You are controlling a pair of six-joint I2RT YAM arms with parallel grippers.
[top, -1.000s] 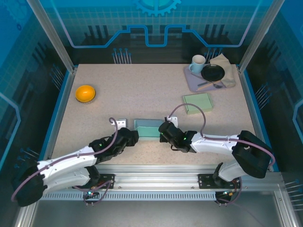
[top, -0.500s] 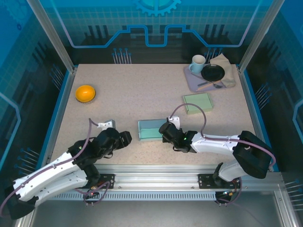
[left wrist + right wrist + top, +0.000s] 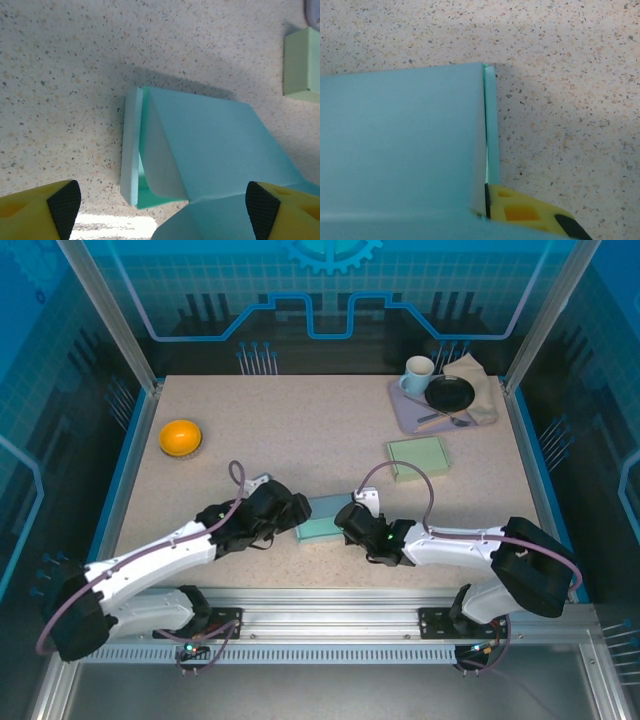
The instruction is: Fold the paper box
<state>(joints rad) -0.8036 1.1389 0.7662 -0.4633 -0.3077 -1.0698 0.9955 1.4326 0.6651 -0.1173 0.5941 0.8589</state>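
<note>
Paper box (image 3: 322,520): teal, half-formed, near front middle of table (image 3: 300,430), between both arms. One side wall doubled over, big flap raised, leaning across opening.

Right fingers (image 3: 347,524): pinched narrow on box's right edge, likely anchoring it against sliding.

Left fingers (image 3: 291,508): spread wide, holding nothing, just beside box's left side, straddling it. Judged lined up to take flap next.

Pale green box (image 3: 418,457) well apart, back right. Orange bowl (image 3: 181,436) far left.

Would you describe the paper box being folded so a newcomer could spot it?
On the table, near the front edge, the teal paper box lies between the left gripper and right gripper. Unlike the paler green box beyond, it has a raised flap.
</note>
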